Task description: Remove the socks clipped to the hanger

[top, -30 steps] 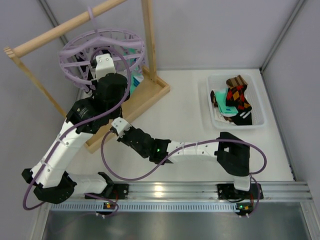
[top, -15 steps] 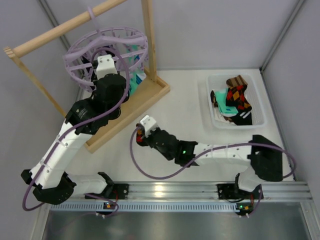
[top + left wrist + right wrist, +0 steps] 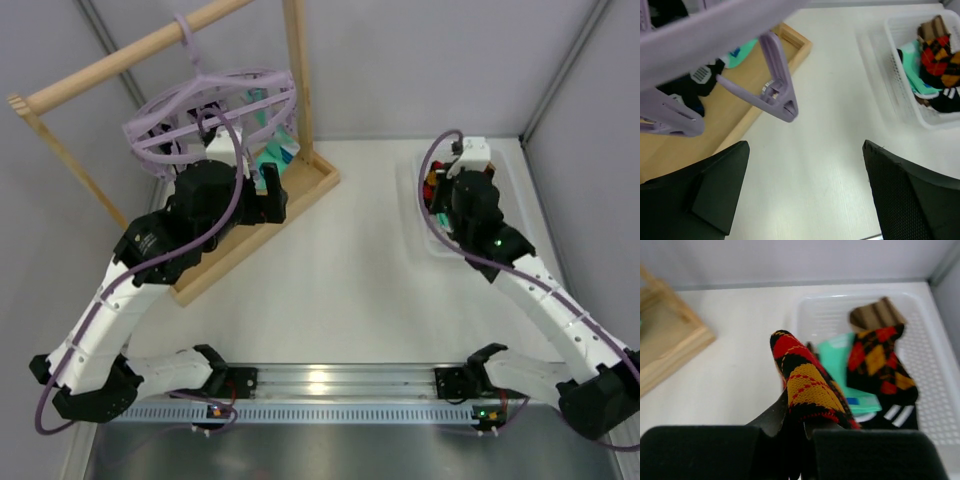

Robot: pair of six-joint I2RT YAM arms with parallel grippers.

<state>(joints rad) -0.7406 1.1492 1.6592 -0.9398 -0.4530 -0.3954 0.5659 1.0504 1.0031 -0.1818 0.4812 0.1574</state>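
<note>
White basket point(image 3: 730, 340) backs argyle sock point(image 3: 807, 385) pinched between right jaws.

Bright even overhead light, soft shadows, wrist-view foregrounds blurred, rail glare

White counter point(image 3: 350, 280) carries two items: wooden frame base point(image 3: 318, 178) at rear left, white mesh basket point(image 3: 888, 75) at rear right, well apart

Table: matt white table top point(image 3: 350, 270).
Walls: plain pale grey panels point(image 3: 400, 60) behind and beside the table, joined by slim metal posts point(image 3: 563, 70).
Furniture: light wooden rod frame point(image 3: 296, 80) on the table's far left corner.
Near edge: aluminium rail point(image 3: 340, 380) along the table's front, carrying a bright glint.
</note>
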